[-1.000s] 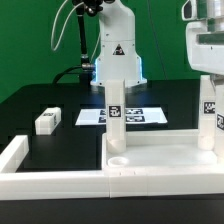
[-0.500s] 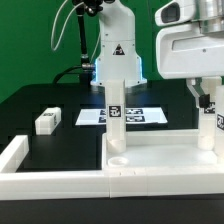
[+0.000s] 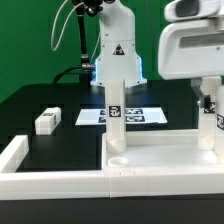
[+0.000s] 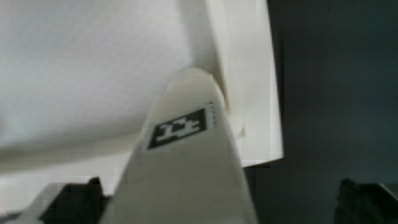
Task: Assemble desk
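Observation:
The white tabletop panel (image 3: 160, 155) lies rim-up at the exterior view's lower right. Two tagged white legs stand upright in its far corners, one in the middle (image 3: 116, 112) and one at the right edge (image 3: 212, 122). My gripper (image 3: 210, 100) hangs over the right leg, open. In the wrist view that leg (image 4: 187, 160) rises between my gripper's (image 4: 217, 205) dark fingertips (image 4: 71, 200), with a gap on each side, and the tabletop (image 4: 89, 60) lies behind it. A third leg (image 3: 45, 121) lies loose on the black table at the left.
The low white border wall (image 3: 20, 152) runs along the front and up the left side. The marker board (image 3: 92, 117) lies flat behind the middle leg. The arm's base (image 3: 117, 55) stands at the back.
The jaws have opened off the right leg, which stays standing. The wrist has turned, so the gripper body shows broader in the exterior view, and it has stayed at the same height.

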{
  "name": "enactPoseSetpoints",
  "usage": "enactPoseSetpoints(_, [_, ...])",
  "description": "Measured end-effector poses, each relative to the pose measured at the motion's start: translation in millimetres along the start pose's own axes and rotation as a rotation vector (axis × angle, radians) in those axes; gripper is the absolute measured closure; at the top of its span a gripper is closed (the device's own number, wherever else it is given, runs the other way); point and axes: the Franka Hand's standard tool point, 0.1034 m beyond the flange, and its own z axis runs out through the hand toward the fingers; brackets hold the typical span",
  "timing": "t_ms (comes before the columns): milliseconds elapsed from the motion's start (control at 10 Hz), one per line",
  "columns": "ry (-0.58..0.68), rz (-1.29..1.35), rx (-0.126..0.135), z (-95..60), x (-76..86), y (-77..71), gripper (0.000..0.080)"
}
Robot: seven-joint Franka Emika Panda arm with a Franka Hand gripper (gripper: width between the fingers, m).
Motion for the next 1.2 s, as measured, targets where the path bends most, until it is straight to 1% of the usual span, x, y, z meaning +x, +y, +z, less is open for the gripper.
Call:
enactPoseSetpoints(100, [0.000, 0.041, 0.000, 0.4, 0.0, 1.2, 0.0187])
enactPoseSetpoints(200, [-0.001, 0.059, 0.000, 0.6, -0.1, 1.3, 0.0187])
enactPoseSetpoints(300, [-0.001, 0.063, 0.000, 0.7, -0.1, 1.4, 0.0379])
enactPoseSetpoints(400, [-0.001, 0.131, -0.002, 0.9, -0.2, 2.6, 0.0379])
enactPoseSetpoints(500, [-0.002, 0.195, -0.005, 1.4, -0.1, 5.8, 0.0505])
enactPoseSetpoints(800, [-0.002, 0.443, -0.006, 2.2, -0.1, 7.5, 0.0506])
enactPoseSetpoints(900, [-0.004, 0.621, -0.001, 2.9, 0.0, 9.7, 0.0506])
enactPoseSetpoints(1000, [-0.019, 0.821, 0.018, 3.1, 0.1, 11.5, 0.0506])
enactPoseSetpoints(1100, [-0.054, 1.064, 0.034, 3.6, -0.1, 10.3, 0.0506])
enactPoseSetpoints(1200, [-0.079, 1.271, 0.042, 4.0, 2.2, 9.8, 0.0506])
